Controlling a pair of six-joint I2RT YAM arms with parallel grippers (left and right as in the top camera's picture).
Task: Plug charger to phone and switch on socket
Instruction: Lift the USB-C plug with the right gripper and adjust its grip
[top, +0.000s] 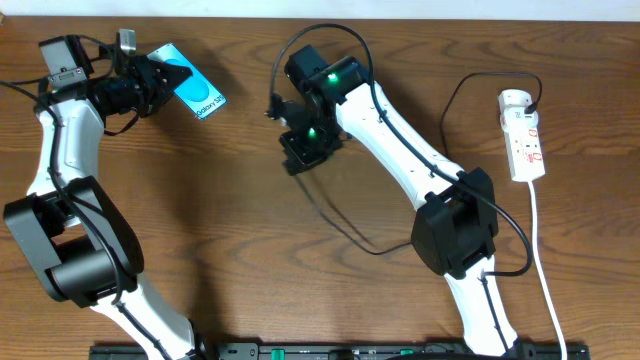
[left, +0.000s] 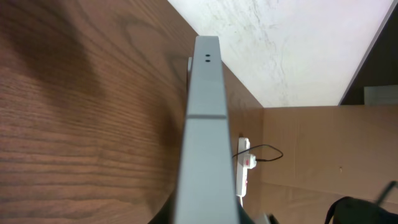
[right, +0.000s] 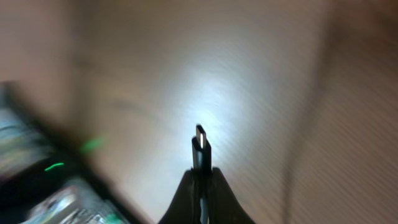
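My left gripper (top: 160, 80) is shut on the phone (top: 188, 85), a small flat smartphone with a cyan-blue screen, and holds it off the table at the far left. In the left wrist view the phone's grey edge (left: 202, 143) runs up from the jaws. My right gripper (top: 275, 105) is shut on the charger's plug tip (right: 201, 149), which sticks out beyond the fingertips; it is apart from the phone, to its right. The black cable (top: 340, 225) trails across the table. The white socket strip (top: 524, 138) lies at the right, also in the left wrist view (left: 244, 171).
A white cord (top: 545, 280) runs from the socket toward the table's front edge. A black cable (top: 470, 85) loops into the socket's far end. Both arm bases stand at the front of the table.
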